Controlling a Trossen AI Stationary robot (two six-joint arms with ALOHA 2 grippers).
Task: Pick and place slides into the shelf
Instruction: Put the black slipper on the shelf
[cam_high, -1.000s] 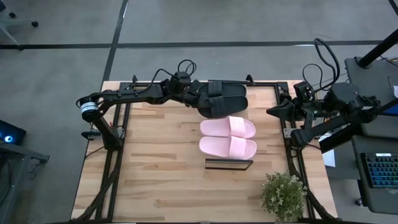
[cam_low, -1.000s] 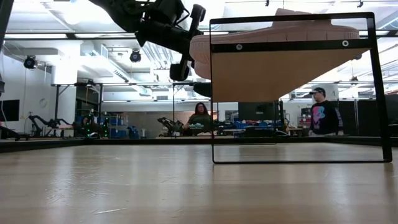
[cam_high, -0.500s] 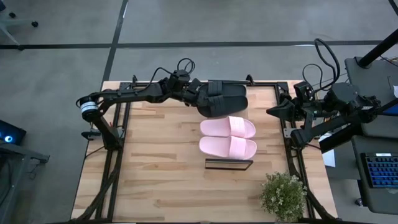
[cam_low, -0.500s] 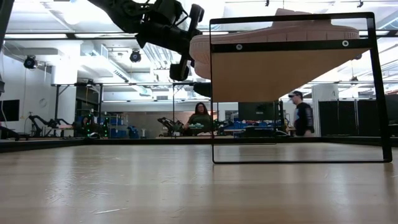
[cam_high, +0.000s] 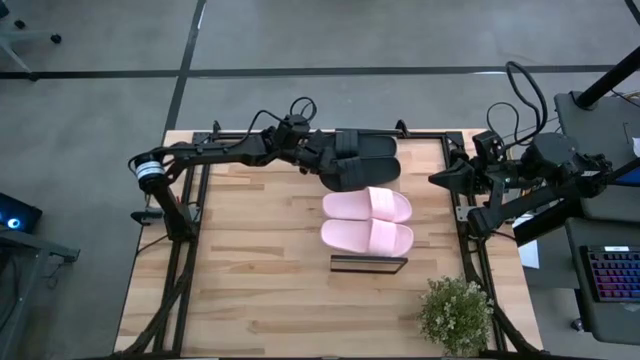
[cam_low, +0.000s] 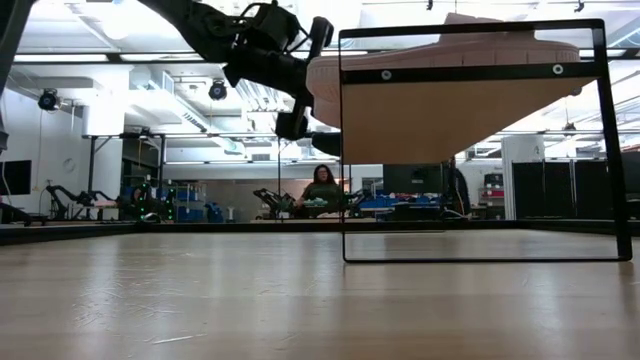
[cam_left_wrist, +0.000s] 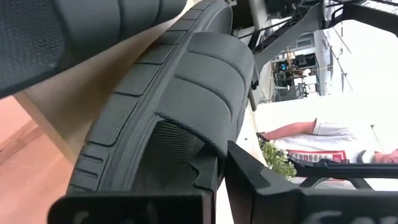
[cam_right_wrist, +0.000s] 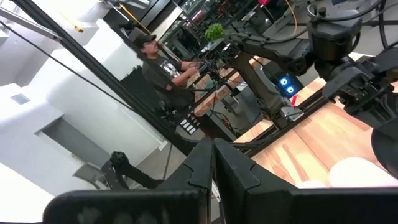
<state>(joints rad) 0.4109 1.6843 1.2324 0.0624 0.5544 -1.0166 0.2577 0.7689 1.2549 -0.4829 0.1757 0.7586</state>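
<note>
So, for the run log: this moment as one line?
left gripper: shut, at black slides | right gripper: shut, parked at table edge | pink slides: on shelf

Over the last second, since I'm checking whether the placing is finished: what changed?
The left gripper edged slightly rightward along the black slides, jaws shut, holding one by its strap. Behind the table, a walking person passed out of view. The pink slides, shelf and right gripper stayed put.

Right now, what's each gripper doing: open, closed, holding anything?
Left gripper: closed, beside the black slides on the shelf; holding one by its strap.
Right gripper: closed, empty, parked at the table's right edge.
</note>
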